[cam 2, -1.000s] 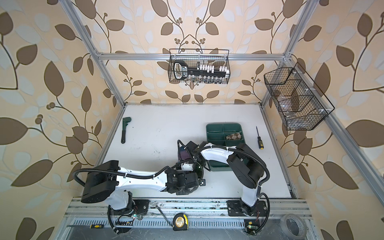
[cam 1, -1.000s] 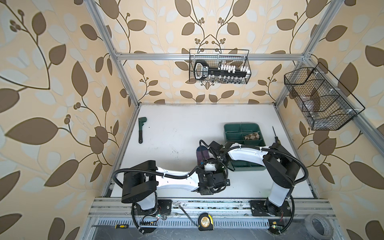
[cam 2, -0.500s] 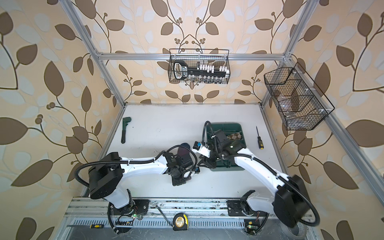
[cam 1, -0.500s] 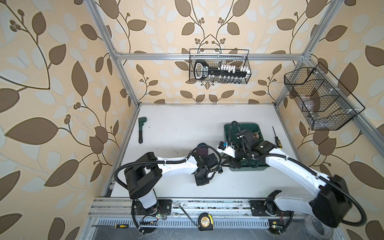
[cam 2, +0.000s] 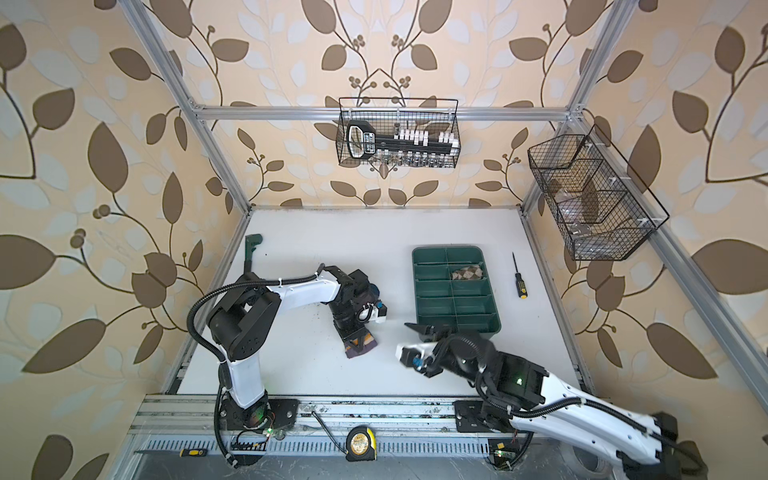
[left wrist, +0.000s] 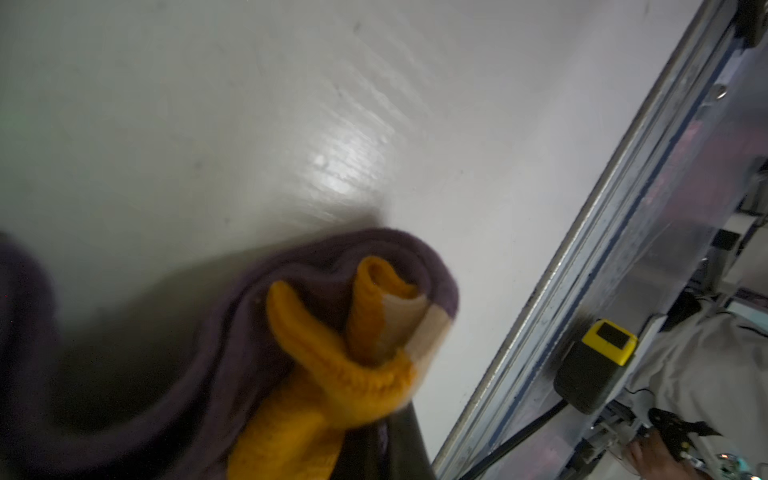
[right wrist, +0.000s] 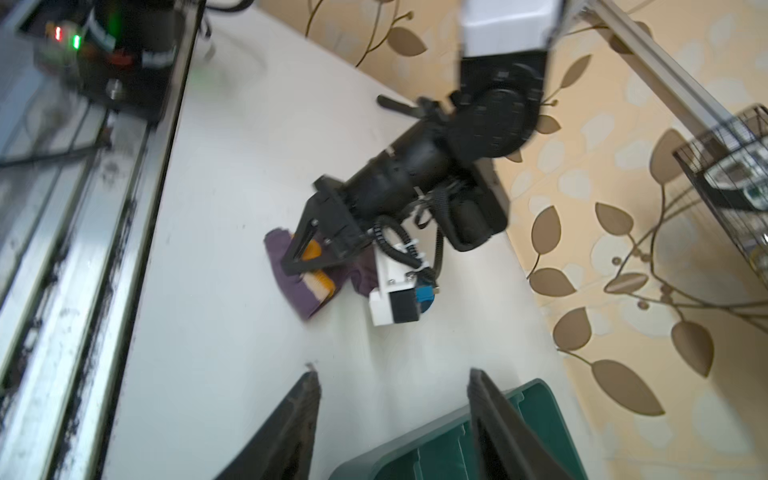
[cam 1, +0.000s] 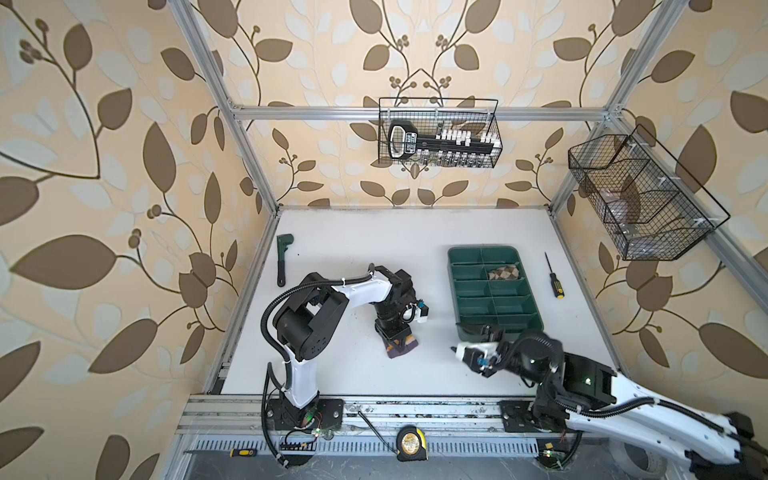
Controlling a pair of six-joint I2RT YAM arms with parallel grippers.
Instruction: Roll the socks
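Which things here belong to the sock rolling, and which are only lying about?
Job:
- purple sock, gripped by the left pincer
- argyle sock, lying in the green tray

Lying about:
- screwdriver beside the tray
- green wrench
- tape measure
- back wire basket
- side wire basket

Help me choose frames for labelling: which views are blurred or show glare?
Left wrist view: the purple sock is soft and smeared, and a bright glare patch sits on the table. Right wrist view: motion blur throughout, everything streaked. Both top views: evenly lit and sharp, except the right tool, which is slightly smeared.
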